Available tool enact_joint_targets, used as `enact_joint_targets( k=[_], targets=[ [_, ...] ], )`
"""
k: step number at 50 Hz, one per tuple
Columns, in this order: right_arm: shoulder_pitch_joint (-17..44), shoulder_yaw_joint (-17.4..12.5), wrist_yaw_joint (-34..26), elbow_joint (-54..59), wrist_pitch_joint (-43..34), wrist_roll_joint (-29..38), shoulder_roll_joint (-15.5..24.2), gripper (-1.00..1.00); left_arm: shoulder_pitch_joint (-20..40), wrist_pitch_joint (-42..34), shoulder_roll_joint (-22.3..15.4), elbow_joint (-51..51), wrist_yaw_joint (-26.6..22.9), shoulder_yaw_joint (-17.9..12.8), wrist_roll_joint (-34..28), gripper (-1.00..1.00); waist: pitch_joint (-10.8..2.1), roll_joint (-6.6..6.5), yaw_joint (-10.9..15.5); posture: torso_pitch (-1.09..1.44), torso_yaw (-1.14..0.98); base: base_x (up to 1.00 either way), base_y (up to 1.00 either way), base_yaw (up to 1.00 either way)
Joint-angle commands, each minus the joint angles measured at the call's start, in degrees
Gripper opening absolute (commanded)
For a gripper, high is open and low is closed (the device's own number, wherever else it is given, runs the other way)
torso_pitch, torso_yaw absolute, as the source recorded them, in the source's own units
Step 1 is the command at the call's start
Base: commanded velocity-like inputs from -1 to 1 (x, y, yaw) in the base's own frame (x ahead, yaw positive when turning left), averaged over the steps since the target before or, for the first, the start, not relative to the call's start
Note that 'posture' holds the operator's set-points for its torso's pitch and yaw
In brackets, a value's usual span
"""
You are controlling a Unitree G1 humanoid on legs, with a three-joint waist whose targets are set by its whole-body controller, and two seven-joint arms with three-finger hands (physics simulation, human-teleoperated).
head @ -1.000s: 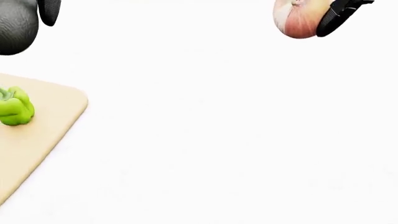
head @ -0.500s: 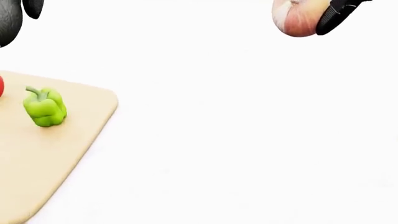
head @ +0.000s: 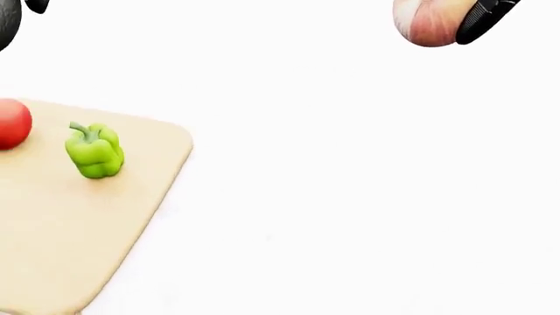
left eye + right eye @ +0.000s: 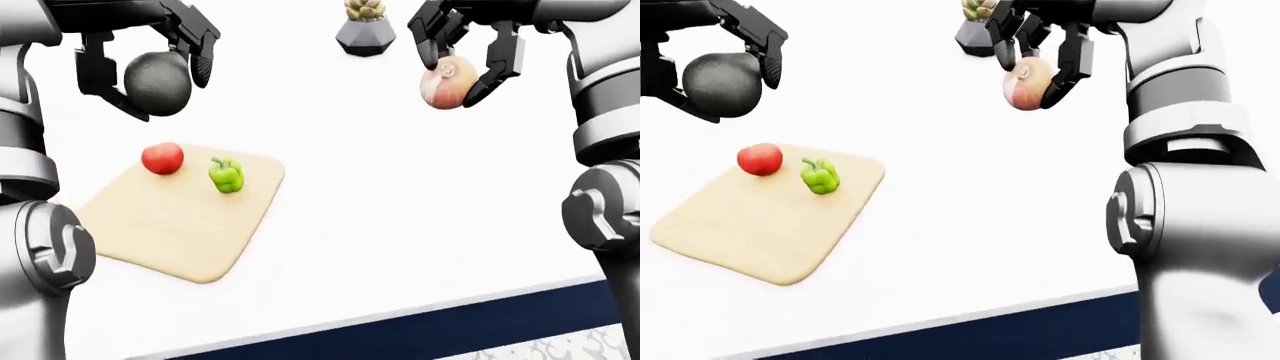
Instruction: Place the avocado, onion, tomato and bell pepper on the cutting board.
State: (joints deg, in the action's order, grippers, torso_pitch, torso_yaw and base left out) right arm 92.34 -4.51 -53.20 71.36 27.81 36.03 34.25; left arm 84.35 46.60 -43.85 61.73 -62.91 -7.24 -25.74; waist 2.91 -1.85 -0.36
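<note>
A tan cutting board point(image 4: 170, 225) lies on the white counter at the left. On it rest a red tomato point(image 4: 162, 158) and a green bell pepper point(image 4: 226, 175), side by side near its upper edge. My left hand point(image 4: 150, 64) hangs above the board's upper left, shut on the dark avocado point(image 4: 158, 83). My right hand point(image 4: 470, 56) is up at the right, well clear of the board, shut on the pinkish onion point(image 4: 446, 83). In the head view the onion point(image 3: 429, 23), the pepper point(image 3: 95, 151) and parts of the board, the tomato point(image 3: 12, 123) and the avocado show.
A small potted succulent in a grey faceted pot point(image 4: 365, 30) stands at the top of the counter between my hands. The counter's near edge with a dark blue front point(image 4: 420, 330) runs along the bottom of the left-eye view.
The head view has shifted left, so the board and pepper slide right in the picture and the tomato comes into view. The onion stays held at the top right.
</note>
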Motion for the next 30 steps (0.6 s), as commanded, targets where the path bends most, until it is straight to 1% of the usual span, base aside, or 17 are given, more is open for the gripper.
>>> enact_joint_targets(
  k=[1,2,3,4,5,6,10,13,17,19,20,21,22,23,25,26,30],
  targets=[
    [2.7,-0.6,0.8,-2.5,0.7,-1.6,0.2,-1.0,1.7,0.0,-1.0,-1.2,1.0,-0.9,1.0,-1.0,-1.71,0.38,0.2,0.0,0.0,0.0,0.29,0.0],
    [2.7,-0.7,0.8,-2.5,0.6,-1.7,0.1,-1.0,1.6,-0.1,-1.0,-1.3,0.9,-0.9,1.0,-1.0,-1.56,-0.7,0.1,0.0,0.0,0.0,0.29,0.0],
    [2.6,-0.6,0.7,-2.6,0.7,-1.7,0.1,-1.0,1.5,-0.1,-1.0,-1.5,0.7,-0.9,1.2,-1.0,-1.56,-2.21,-0.2,0.0,0.0,0.0,0.29,0.0],
    [2.5,-0.6,0.8,-2.6,0.8,-1.7,0.1,-1.0,1.5,-0.1,-1.0,-1.5,0.8,-1.0,1.2,-1.0,-1.99,-4.47,-0.3,0.0,0.0,0.0,0.29,0.0],
    [2.3,-0.6,0.8,-2.7,0.8,-1.7,0.0,-1.0,1.5,-0.1,-1.1,-1.6,0.8,-0.9,1.2,-1.0,-1.6,-2.88,-0.2,0.0,0.0,0.0,0.28,0.0],
    [2.3,-0.6,0.7,-2.7,0.7,-1.7,0.0,-1.0,1.6,-0.2,-1.1,-1.6,0.8,-1.0,1.2,-1.0,-1.53,-3.32,-0.5,0.0,0.0,0.0,0.29,0.0],
    [2.6,-0.6,0.6,-2.7,0.5,-1.8,0.0,-1.0,1.8,-0.2,-1.1,-1.5,0.8,-1.0,1.3,-1.0,-1.39,-0.83,-0.7,0.0,0.0,0.0,0.29,0.0],
    [2.6,-0.5,0.5,-2.7,0.5,-1.8,0.0,-1.0,2.0,-0.3,-1.2,-1.4,0.7,-1.0,1.4,-1.0,-1.0,0.33,-0.9,0.0,0.0,0.0,0.29,0.0],
    [2.7,-0.6,0.2,-2.9,0.4,-1.9,0.0,-1.0,2.4,-0.3,-1.3,-1.3,0.7,-1.0,1.4,-1.0,-1.16,1.98,-0.9,0.0,0.0,0.0,0.29,0.0],
    [2.7,-0.6,0.1,-3.0,0.3,-1.9,0.0,-1.0,2.6,-0.3,-1.4,-1.2,0.6,-1.0,1.5,-1.0,-1.27,3.49,-0.8,0.0,0.0,0.0,0.29,0.0],
    [2.8,-0.6,-0.1,-3.1,0.2,-2.0,0.0,-1.0,2.7,-0.3,-1.5,-1.2,0.6,-1.0,1.5,-1.0,-1.59,4.92,-0.6,0.0,0.0,0.0,0.28,0.0],
    [2.9,-0.6,-0.2,-3.1,0.1,-2.0,0.0,-1.0,2.7,-0.3,-1.5,-1.2,0.6,-1.0,1.5,-1.0,-1.94,5.08,-0.2,0.0,0.0,0.0,0.29,0.0],
    [3.0,-0.6,-0.2,-3.2,0.1,-2.0,0.0,-1.0,2.8,-0.3,-1.4,-1.2,0.6,-1.0,1.5,-1.0,-1.62,4.09,-0.6,0.0,0.0,0.0,0.29,0.0],
    [2.9,-0.5,-0.4,-3.2,0.0,-2.0,0.0,-1.0,2.8,-0.2,-1.5,-1.1,0.8,-0.9,1.4,-1.0,-1.8,4.55,-0.2,0.0,0.0,0.0,0.29,0.0],
    [2.9,-0.6,-0.5,-3.3,0.0,-2.1,0.0,-1.0,2.7,0.5,-1.6,-0.6,1.7,-0.7,0.6,-1.0,-2.83,3.96,0.1,0.0,0.0,0.0,0.29,0.0],
    [2.8,-0.5,-0.6,-3.4,0.0,-2.1,0.0,-1.0,2.7,0.4,-1.6,-0.6,1.6,-0.8,0.7,-1.0,-2.96,3.64,0.2,0.0,0.0,0.0,0.29,0.0],
    [2.7,-0.5,-0.8,-3.6,-0.1,-2.3,-0.1,-1.0,2.6,0.4,-1.7,-0.6,1.6,-0.9,0.6,-1.0,-1.91,1.71,0.4,0.0,0.0,0.0,0.29,0.0]
  ],
)
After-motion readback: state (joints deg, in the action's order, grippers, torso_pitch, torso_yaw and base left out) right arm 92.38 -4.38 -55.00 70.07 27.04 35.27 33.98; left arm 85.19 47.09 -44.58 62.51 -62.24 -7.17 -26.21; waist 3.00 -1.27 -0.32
